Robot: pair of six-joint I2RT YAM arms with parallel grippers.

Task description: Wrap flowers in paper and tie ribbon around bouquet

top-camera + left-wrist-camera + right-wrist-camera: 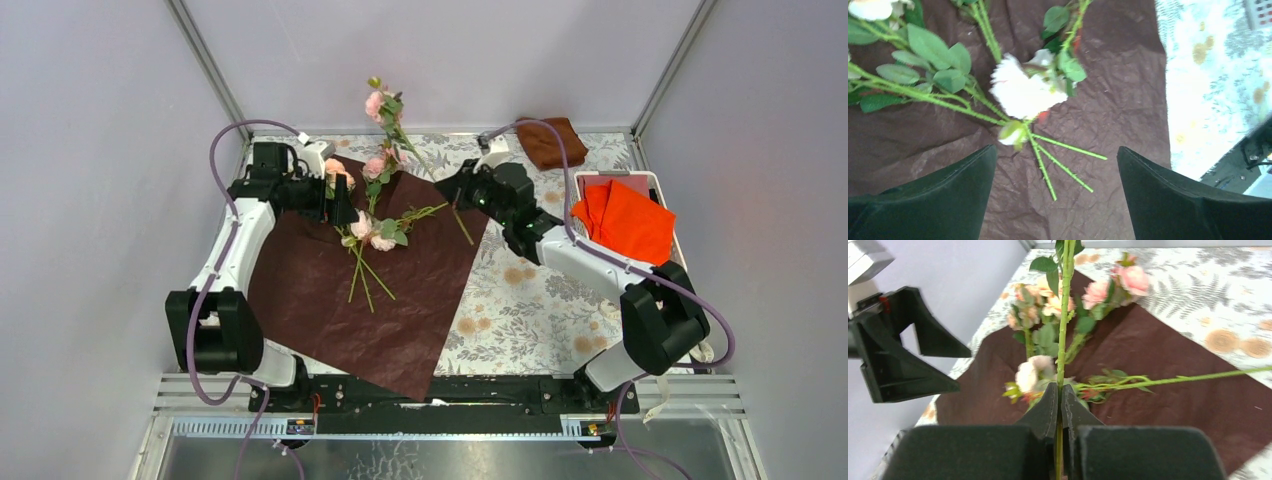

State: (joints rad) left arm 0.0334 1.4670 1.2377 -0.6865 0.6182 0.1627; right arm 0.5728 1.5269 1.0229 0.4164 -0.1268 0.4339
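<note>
The dark maroon paper (pixel 340 290) lies flat on the table's left half. Several pink flowers (pixel 372 232) with green stems rest on its far part. My right gripper (pixel 446 193) is shut on one long stem (pixel 1063 340), whose rose (pixel 378 104) stands up over the paper's far corner. In the right wrist view the stem runs straight between the closed jaws of the right gripper (pixel 1060 392). My left gripper (pixel 1055 165) hangs open well above the paper, with nothing between its fingers (pixel 948 195). The pale ribbon hangs off the table's front right edge.
A white tray (pixel 655 182) at the right holds bright orange sheets (pixel 625 220). A small brown folded cloth (pixel 550 141) lies at the back right. The floral tablecloth (pixel 530 310) shows right of the paper. Enclosure walls stand close on both sides.
</note>
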